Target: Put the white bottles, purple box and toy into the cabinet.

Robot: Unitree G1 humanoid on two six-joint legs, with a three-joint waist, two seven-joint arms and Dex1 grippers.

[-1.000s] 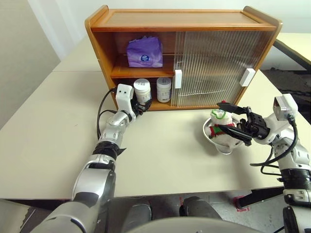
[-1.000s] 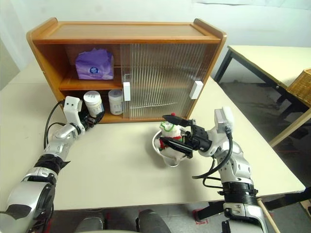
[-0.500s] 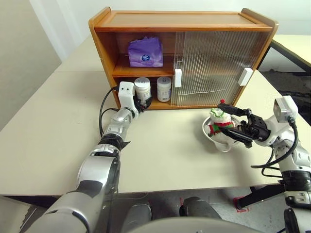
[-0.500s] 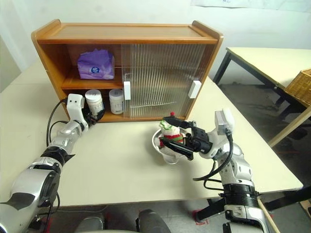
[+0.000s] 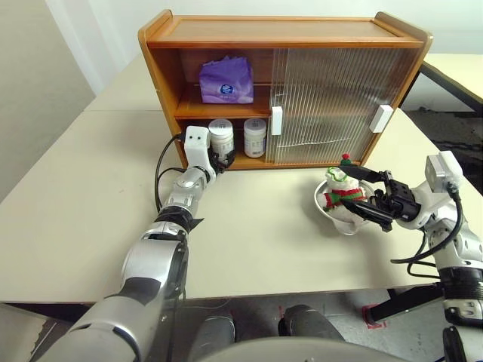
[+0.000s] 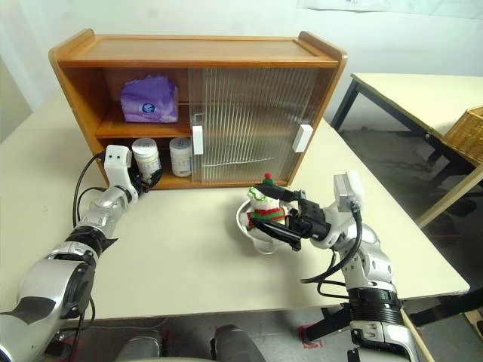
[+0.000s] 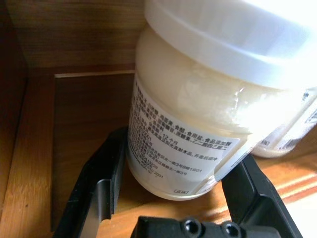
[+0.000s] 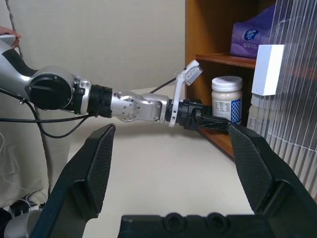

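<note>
Bottles first: one white bottle (image 7: 193, 114) stands on the cabinet (image 5: 279, 34) floor between the left hand's (image 5: 221, 160) spread fingers, seemingly let go, with the second bottle (image 5: 254, 138) just beside it. The purple box (image 5: 226, 81) lies on the inner shelf. The toy (image 5: 339, 195) sits in a white bowl (image 5: 326, 213) on the worktop (image 5: 256, 241), with the right hand (image 5: 370, 198) gaping wide around it, not gripping. Risk, as I judge it: a crooked left withdrawal could topple the bottle; a careless right grasp might drag the bowl.
</note>
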